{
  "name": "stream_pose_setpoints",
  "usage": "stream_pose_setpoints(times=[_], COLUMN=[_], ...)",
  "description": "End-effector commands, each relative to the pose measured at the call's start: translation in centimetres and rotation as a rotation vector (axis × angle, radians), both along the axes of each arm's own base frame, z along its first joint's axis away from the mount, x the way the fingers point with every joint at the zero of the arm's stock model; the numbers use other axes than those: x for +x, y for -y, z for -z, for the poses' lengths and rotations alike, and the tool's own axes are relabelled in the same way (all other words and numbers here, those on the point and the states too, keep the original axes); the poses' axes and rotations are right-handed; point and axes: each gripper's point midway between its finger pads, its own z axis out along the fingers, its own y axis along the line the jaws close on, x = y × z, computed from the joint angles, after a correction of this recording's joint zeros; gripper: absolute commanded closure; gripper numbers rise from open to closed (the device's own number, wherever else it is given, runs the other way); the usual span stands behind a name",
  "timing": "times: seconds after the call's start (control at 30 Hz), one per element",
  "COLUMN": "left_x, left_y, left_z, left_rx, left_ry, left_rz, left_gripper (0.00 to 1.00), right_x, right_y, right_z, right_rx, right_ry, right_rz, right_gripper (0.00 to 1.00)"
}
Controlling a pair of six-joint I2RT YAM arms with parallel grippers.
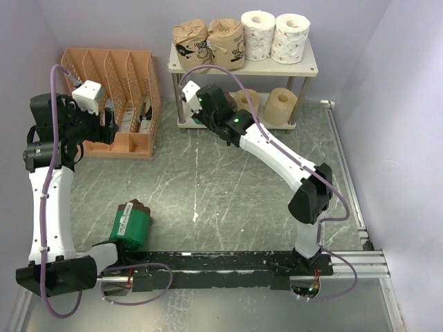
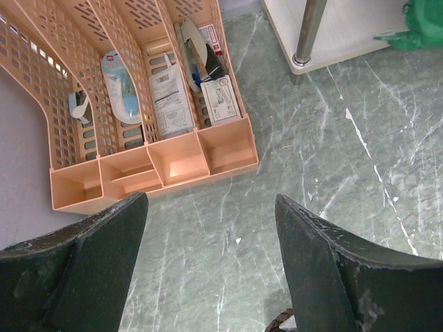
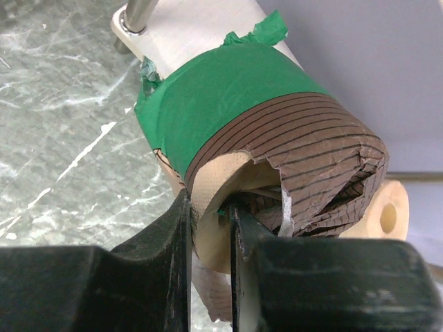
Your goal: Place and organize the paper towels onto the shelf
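The right jaws were clamped on the torn end of a green-wrapped roll [image 3: 235, 104], holding it at the left end of the shelf's [image 1: 277, 68] lower tier, near two tan rolls [image 1: 282, 105]. The left jaws stood wide open and empty above the table [image 1: 228, 187], in front of the orange organizer [image 2: 173, 162]. Another green roll [image 1: 131, 225] lay on the table near the left arm's base.
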Motion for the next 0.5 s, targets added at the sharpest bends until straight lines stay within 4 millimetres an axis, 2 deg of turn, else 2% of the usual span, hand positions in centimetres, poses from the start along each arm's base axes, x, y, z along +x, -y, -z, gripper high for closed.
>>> stream_pose_setpoints(times=[0.0,0.07,0.3,0.47], left_x=[0.3,0.2,0.5,0.8], left_y=[-0.3,-0.1,0.0,-0.2], left_z=[-0.5,-0.5,-0.6,-0.8], left_rx=[0.001,-0.004,-0.015,-0.02], left_ry=[0.031,0.033,0.028,0.027], left_rz=[0.001,0.014,0.018,0.012], left_gripper=[0.15,0.15,0.16,0.16], right_x=[2.4,3.7,9.0,11.2], right_y=[-1.4,-1.1,2.7,4.4], right_z=[-1.0,-1.3,-0.4,0.3], right_rx=[-0.004,0.012,0.038,0.016], right_ry=[0.097,0.144,0.178,0.161], right_rz=[-0.057,-0.055,0.001,0.012], right_gripper=[1.0,1.0,1.0,1.0])
